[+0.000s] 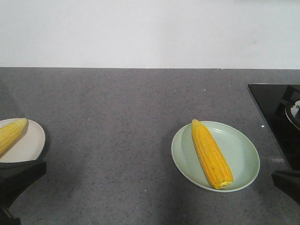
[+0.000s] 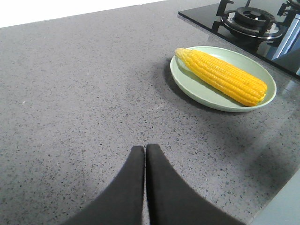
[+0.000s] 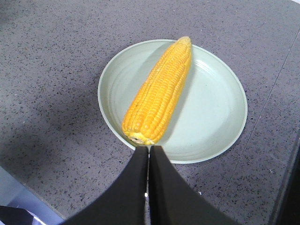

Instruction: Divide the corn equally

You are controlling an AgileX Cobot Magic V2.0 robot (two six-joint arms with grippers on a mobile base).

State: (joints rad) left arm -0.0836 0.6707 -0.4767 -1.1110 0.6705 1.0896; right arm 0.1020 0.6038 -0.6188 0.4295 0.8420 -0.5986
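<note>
One yellow corn cob [image 1: 211, 152] lies lengthwise on a pale green plate [image 1: 243, 152] at the right of the counter; the same corn [image 2: 220, 75] [image 3: 159, 91] and plate [image 2: 187, 82] [image 3: 215, 108] show in both wrist views. Another corn cob [image 1: 10, 132] rests on a white plate [image 1: 28, 145] at the left edge, partly cut off. My left gripper [image 2: 144, 148] is shut and empty over bare counter, left of the green plate. My right gripper [image 3: 149, 148] is shut and empty, its tips off to the right of the green plate.
A black glass hob [image 1: 276, 112] with a gas burner [image 2: 251, 18] lies at the far right, close beside the green plate. A white wall [image 1: 150, 33] backs the grey speckled counter [image 1: 117, 131].
</note>
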